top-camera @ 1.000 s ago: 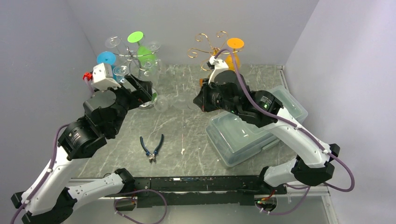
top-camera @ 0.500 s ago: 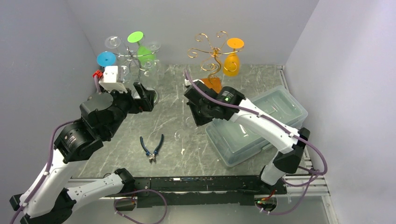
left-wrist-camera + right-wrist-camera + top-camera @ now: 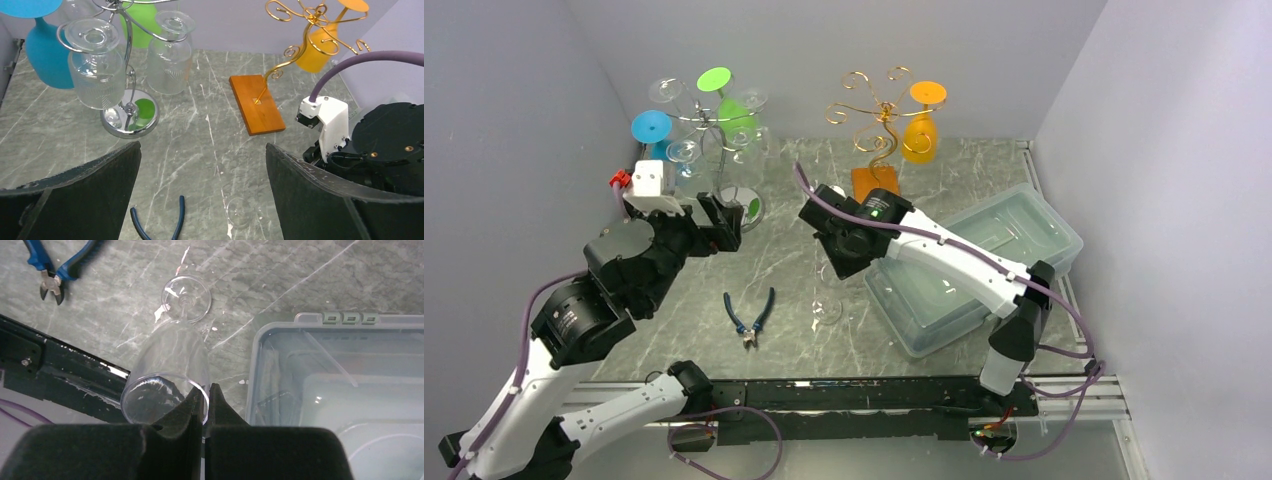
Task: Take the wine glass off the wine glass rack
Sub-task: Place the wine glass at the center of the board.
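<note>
My right gripper (image 3: 837, 268) is shut on the rim of a clear wine glass (image 3: 827, 300), one finger inside the bowl and one outside. In the right wrist view my gripper (image 3: 205, 391) holds the glass (image 3: 170, 365) upright, its round foot down at the marble tabletop. The foot also shows in the left wrist view (image 3: 240, 212). The silver rack (image 3: 716, 125) at the back left holds blue, green and clear glasses. My left gripper (image 3: 724, 215) is open and empty in front of that rack (image 3: 129, 117).
A gold rack (image 3: 874, 110) on a wooden base holds an orange glass (image 3: 919, 135). Blue-handled pliers (image 3: 749, 315) lie left of the held glass. A clear lidded plastic box (image 3: 984, 260) sits right beside it. The black front rail runs close below.
My right arm has carried the clear glass from the back toward the near middle and lowered it to the tabletop. My left gripper has drawn back from the silver rack.
</note>
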{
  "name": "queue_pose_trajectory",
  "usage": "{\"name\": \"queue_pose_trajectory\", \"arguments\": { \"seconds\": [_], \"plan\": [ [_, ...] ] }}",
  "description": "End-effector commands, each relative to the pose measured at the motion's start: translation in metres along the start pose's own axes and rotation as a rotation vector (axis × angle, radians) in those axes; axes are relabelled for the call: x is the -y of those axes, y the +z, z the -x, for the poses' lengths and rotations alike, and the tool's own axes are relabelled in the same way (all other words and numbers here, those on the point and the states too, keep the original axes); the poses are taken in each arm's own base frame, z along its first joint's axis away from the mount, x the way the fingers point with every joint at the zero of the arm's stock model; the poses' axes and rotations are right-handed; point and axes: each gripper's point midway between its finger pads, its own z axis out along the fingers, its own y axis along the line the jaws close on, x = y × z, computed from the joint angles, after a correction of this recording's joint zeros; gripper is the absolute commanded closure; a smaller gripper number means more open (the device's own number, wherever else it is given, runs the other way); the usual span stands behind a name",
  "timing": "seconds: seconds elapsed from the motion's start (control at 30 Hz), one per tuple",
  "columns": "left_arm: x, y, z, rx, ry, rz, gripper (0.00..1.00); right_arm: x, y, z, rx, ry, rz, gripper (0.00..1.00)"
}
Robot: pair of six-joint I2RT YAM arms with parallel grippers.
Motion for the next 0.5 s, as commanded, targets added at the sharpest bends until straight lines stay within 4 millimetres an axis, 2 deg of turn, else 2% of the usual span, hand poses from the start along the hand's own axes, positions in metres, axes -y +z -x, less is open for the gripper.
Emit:
{"name": "queue_pose_trajectory", "arguments": {
  "seconds": [0.0, 0.17, 0.33, 0.47],
  "plan": [
    [-0.0055, -0.0002, 0.0052, 0.039, -0.013, 0.026, 0.01, 0.0037, -0.0005, 0.0013, 0.005, -0.026, -0.028, 1.00],
    [-0.0094, -0.0010, 0.0031, 0.040, -0.007, 0.039, 0.01, 0.0024, 0.0056, 0.0010, -0.007, -0.031, -0.034, 1.00],
    [-0.0108, -0.0001, 0.0015, 0.038, -0.002, 0.048, 0.00, 0.0009, 0.0088, 0.0028, -0.005, -0.032, -0.035, 0.83],
    [-0.0118, 0.0008, 0.0003, 0.037, -0.001, 0.054, 0.01, -0.0022, 0.0041, 0.0100, 0.021, -0.022, -0.019, 0.70]
  ]
}}
